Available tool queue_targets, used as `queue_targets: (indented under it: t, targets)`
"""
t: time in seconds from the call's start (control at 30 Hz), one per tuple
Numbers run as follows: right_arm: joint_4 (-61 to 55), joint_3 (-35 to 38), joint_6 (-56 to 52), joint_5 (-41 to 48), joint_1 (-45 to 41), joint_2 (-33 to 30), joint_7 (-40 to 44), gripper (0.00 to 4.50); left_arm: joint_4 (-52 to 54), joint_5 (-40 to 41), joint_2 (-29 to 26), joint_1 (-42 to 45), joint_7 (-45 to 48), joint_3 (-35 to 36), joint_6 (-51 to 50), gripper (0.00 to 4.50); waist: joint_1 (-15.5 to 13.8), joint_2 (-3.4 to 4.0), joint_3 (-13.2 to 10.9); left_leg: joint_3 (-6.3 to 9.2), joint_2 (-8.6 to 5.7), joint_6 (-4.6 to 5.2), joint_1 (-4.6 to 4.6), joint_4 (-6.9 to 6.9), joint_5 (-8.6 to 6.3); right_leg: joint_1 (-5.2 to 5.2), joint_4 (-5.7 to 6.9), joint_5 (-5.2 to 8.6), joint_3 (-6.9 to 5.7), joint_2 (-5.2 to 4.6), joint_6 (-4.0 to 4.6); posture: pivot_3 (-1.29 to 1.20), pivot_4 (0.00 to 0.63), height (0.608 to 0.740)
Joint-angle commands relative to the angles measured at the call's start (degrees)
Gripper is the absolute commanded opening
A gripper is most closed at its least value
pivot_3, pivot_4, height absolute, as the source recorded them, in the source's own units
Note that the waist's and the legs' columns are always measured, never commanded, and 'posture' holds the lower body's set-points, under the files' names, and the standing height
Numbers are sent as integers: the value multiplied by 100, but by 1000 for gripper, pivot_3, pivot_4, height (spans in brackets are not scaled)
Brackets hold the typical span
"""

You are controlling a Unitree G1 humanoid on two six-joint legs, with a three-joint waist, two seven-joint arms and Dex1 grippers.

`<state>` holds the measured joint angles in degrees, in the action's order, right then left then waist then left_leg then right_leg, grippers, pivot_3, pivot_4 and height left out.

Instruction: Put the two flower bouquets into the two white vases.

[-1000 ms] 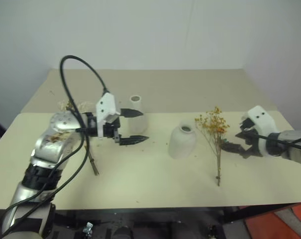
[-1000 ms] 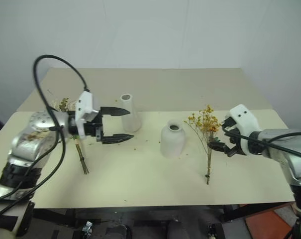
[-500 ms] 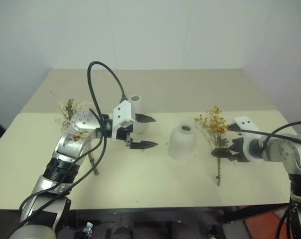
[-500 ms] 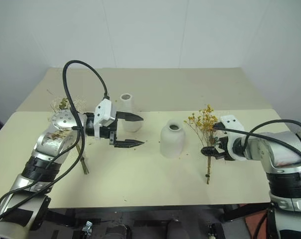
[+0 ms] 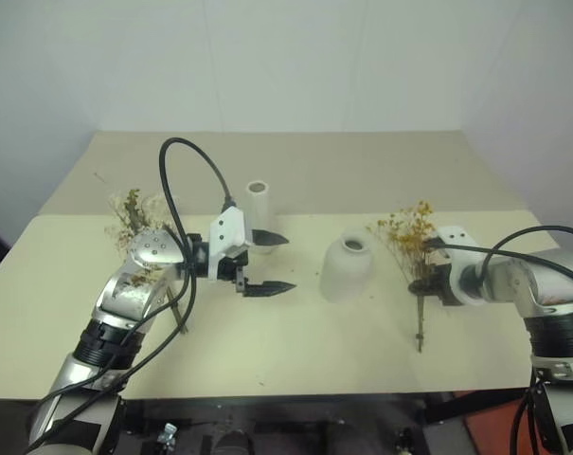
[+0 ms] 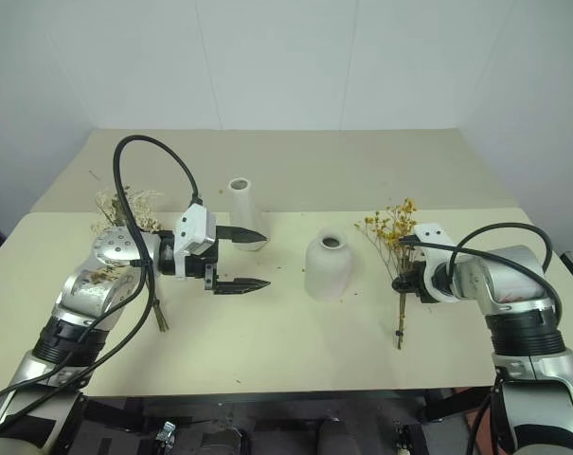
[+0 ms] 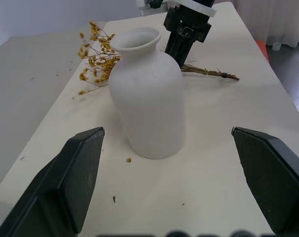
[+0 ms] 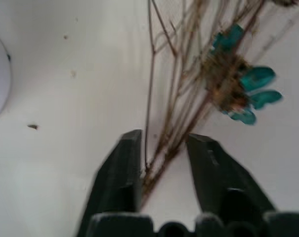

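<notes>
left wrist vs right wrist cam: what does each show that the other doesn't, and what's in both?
Left wrist: the squat vase standing upright between the left gripper's wide-open fingers, and the right gripper from outside, behind the vase.
Right wrist: its black fingers astride the stems at close range, on the tabletop, plus small teal tips among the twigs.
Both: the yellow spray lying on the beige table.

Surface finishes
Squat vase point(image 7: 149, 106): matt white ceramic, smooth. Tabletop point(image 5: 295, 341): matt beige. Yellow spray point(image 5: 411, 232): dry, thin woody stems.
</notes>
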<state>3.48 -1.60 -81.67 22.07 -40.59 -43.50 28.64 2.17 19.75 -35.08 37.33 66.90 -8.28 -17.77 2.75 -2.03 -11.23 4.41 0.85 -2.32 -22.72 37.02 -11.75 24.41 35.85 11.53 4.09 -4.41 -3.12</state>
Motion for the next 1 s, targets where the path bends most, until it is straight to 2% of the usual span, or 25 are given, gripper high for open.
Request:
queue_targets:
  t: [0.03, 0.07, 0.27, 0.43, 0.47, 0.6, 0.67, 0.73, 0.8, 0.87, 1.0]
  targets:
    - [-60, 34, 42, -82, -163, -23, -49, 308, 257, 79, -60, -11, -80, 184, -49, 4500, -10, 0, 0, 0, 0, 0, -1, 0, 0, 0, -1, 0, 0, 0, 1, 0, 150, 740]
    - [-75, 35, 20, -90, -176, -14, -66, 38, 260, 75, -58, -19, -90, 187, -49, 4500, -13, 0, 0, 0, -1, 0, -2, 0, 0, 0, -2, 0, 0, -1, 1, 0, 150, 740]
    - [-343, 399, 272, -331, -264, 151, -546, 38, 301, 118, -49, -42, -163, 197, -152, 4500, -10, 0, 0, 0, 0, 0, -1, 0, 0, 0, -1, 0, -1, 0, 0, 0, 150, 740]
    - [-1256, 669, 2851, -1291, 78, 306, -1523, 38, 174, 97, -48, 57, -178, 209, -132, 4500, -7, 3, -2, 0, 0, 0, -4, -3, 0, 5, -2, 5, -1, 0, -8, 0, 150, 740]
    - [-1365, 853, 3286, -1245, 99, 326, -1437, 38, 153, 88, -44, 73, -191, 214, -123, 4500, -4, 3, -2, -1, 0, 0, -5, -3, 0, 7, -2, 7, 0, -1, -12, 0, 150, 740]
    - [-1755, 1551, 4253, -695, 184, 544, -967, 38, 142, 135, -34, 99, -182, 217, -157, 4500, -16, 3, -2, 0, 0, 0, -5, -3, 0, 5, -2, 4, -1, 0, -8, 0, 150, 740]
    - [-2056, 2159, 4369, 69, 87, 992, -859, 38, 162, 143, -30, 107, -178, 204, -170, 4500, -14, 3, -2, 1, 0, 0, -3, -2, 0, -1, -3, 4, -2, -1, -7, 0, 150, 740]
    - [-2444, 2833, 4383, 1396, 37, 1509, -554, 38, 177, 148, -24, 125, -182, 201, -187, 4500, -4, 4, -3, 3, 1, 0, 4, -3, 0, -5, 0, -1, -1, 0, 1, 0, 150, 740]
    - [-2743, 3125, 4696, 2102, 58, 1949, -468, 38, 183, 163, -29, 145, -162, 205, -214, 4500, -3, 5, -3, 5, 3, 0, 7, -4, 0, -5, 5, -2, -1, 3, 2, 0, 150, 740]
    - [-2883, 3165, 4867, 2461, 98, 2197, -484, 38, 191, 172, -28, 154, -150, 206, -229, 4500, -6, 5, -3, 6, 3, 0, 7, -5, 0, -6, 5, -2, -2, 2, 2, 0, 150, 740]
    - [-3017, 2620, 5180, 2222, 626, 2058, 21, 38, 204, 160, -34, 161, -139, 188, -252, 4500, -14, 6, -3, 6, 4, 0, 13, -4, 0, -10, 4, -1, -3, 3, 2, 0, 150, 740]
